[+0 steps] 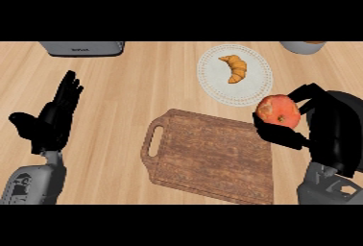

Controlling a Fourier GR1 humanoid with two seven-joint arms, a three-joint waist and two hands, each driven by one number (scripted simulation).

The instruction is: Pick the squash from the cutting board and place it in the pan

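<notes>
A round red-orange squash (pixel 278 110) is in my right hand (pixel 327 129), whose thumb and fingers curl round it. It sits just off the far right corner of the brown wooden cutting board (pixel 212 156), close to the white plate. The board's top is bare and its handle hole faces left. A dark rounded shape (pixel 352 120) at the right edge, behind the hand, may be the pan; I cannot tell it apart from the hand. My left hand (pixel 53 122) rests open at the left, fingers up, well away from the board.
A white plate (pixel 212 84) with a croissant (pixel 235 68) lies behind the board. A grey toaster (pixel 81 48) stands at the back left, and a pale bowl (pixel 303 46) at the back right. Bare wooden counter lies between the left hand and the board.
</notes>
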